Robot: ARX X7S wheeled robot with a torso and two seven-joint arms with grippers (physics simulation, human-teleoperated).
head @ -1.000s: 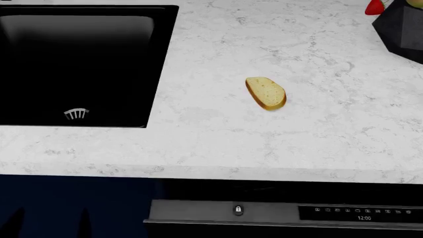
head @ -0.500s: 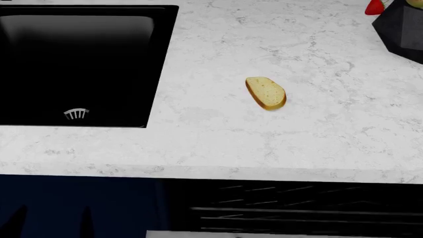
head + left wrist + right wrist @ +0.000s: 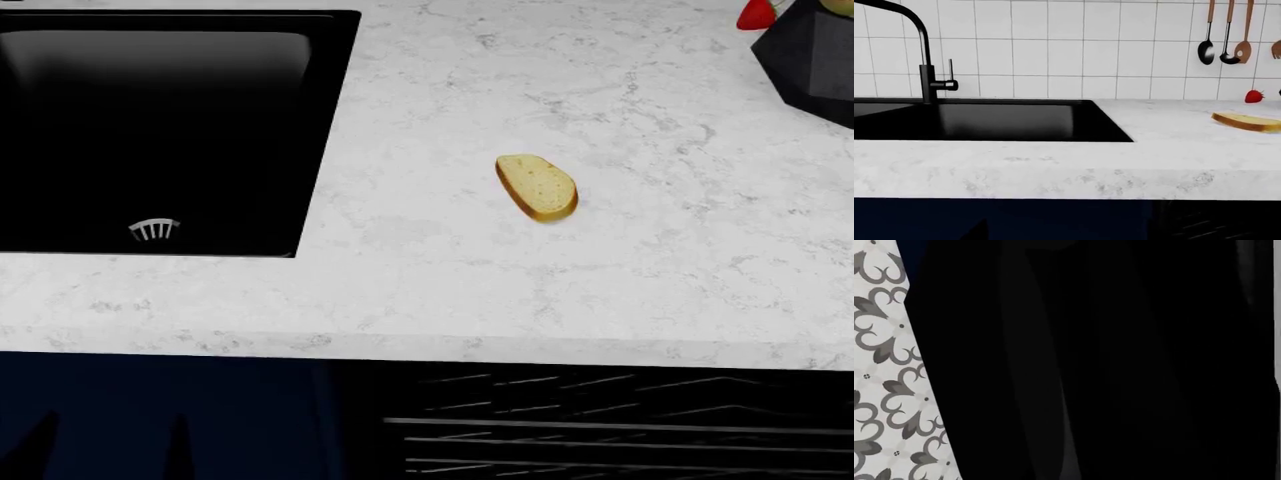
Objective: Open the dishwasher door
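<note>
In the head view the dishwasher opening under the counter shows wire racks (image 3: 601, 430). The dishwasher door has swung down below this view's lower edge; its silver top edge and handle are out of view. In the right wrist view a glossy black panel (image 3: 1121, 365) fills nearly the whole frame, close up; it looks like the door's face. The right gripper's jaws cannot be made out against it. Two dark pointed shapes (image 3: 40, 440) stand against the navy cabinet at the head view's lower left; they may be the left gripper's fingers.
White marble counter (image 3: 641, 280) with a bread slice (image 3: 537, 187), a black sink (image 3: 160, 130) at left, and a black faceted object (image 3: 814, 55) and a strawberry (image 3: 755, 14) at far right. Navy cabinet (image 3: 160, 410) is left of the dishwasher. Patterned floor tile (image 3: 884, 390).
The door's silver top edge with the lock icon, just under the counter a second ago, dropped to the frame's lower edge and then out of view. The racks are now exposed.
</note>
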